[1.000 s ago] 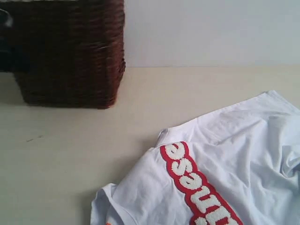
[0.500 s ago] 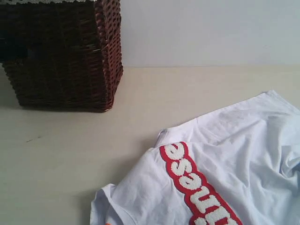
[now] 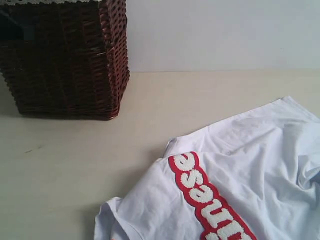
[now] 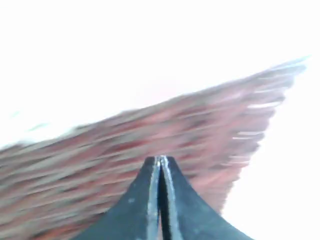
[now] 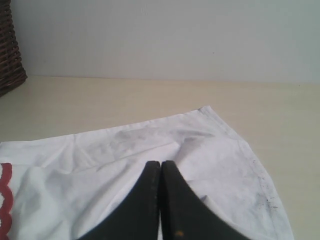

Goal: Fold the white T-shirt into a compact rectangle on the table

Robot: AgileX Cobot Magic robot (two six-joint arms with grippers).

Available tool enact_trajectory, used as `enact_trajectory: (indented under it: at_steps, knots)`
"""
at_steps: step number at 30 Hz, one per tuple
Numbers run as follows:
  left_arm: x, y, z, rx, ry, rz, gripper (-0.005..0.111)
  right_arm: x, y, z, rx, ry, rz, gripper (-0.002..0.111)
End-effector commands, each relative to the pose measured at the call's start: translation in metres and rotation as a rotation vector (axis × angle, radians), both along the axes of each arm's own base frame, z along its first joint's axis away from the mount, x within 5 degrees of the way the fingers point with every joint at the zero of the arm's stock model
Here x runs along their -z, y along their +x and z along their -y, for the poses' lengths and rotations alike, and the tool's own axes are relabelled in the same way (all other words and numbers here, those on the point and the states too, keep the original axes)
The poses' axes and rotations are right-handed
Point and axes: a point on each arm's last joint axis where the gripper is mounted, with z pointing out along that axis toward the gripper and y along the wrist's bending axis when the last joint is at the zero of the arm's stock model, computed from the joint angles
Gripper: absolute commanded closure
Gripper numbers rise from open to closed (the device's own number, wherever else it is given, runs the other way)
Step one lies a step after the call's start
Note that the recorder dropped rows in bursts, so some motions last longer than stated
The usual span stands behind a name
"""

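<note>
From the exterior view I count one white T-shirt, one dark wicker basket and one gripper. The shirt lies rumpled on the table at the lower right, its red-edged letters facing up, and it runs out of frame at the bottom and right. Its far edge slants across the tabletop. A broad bare stretch separates it from the basket at the far left.

In the left wrist view, the left gripper has its two fingers pressed together, with blurred wicker just beyond.

In the right wrist view, the right gripper is likewise pinched closed, with nothing seen between the fingers. It hangs over the shirt near a corner, with open table beyond.
</note>
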Motion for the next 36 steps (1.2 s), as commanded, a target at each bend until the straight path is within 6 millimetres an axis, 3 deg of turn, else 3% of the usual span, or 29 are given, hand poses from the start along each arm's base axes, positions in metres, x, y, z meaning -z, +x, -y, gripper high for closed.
enact_trajectory:
  at_steps: [1,3,6,11,20,36]
  knots:
    - [0.011,-0.052,0.032,0.454,-0.131,-0.257,0.107,0.001,0.0,0.0,0.003,-0.001,0.006,0.108]
    - [0.033,-0.073,0.04,0.639,-0.166,-0.401,0.107,0.001,0.0,0.0,0.003,-0.001,0.006,0.108]
    - [0.072,-0.087,0.042,0.765,-0.076,-0.488,0.107,0.001,0.0,0.0,0.003,-0.001,0.006,0.108]
    - [0.122,-0.082,0.037,0.75,0.035,-0.508,0.104,0.001,0.0,0.0,0.003,-0.001,0.006,0.108]
    - [0.159,-0.071,0.042,0.745,-0.039,-0.569,0.064,0.001,0.0,0.0,0.003,-0.001,0.006,0.108]
    - [0.2,-0.09,0.083,0.92,-0.029,-0.732,0.062,0.001,0.0,0.0,0.003,-0.001,0.006,0.108]
